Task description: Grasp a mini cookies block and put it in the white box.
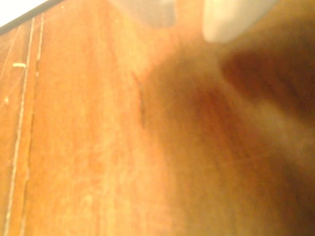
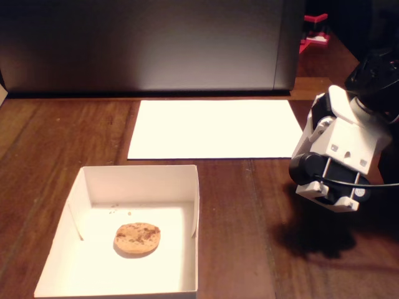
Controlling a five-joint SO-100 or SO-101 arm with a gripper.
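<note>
In the fixed view the mini cookies block, a round tan cookie with dark specks, lies flat on the floor of the white box at lower left. My gripper hangs over bare wood at the right, well clear of the box, and its fingertips show below the white wrist body. The wrist view is blurred: only a pale finger and a greyish part at the top edge show over the wooden table, with nothing between them. Neither cookie nor box appears in that view.
A flat white paper sheet lies behind the box. A dark upright panel stands along the back edge, with a red object beyond it at top right. My arm casts a shadow on the wood.
</note>
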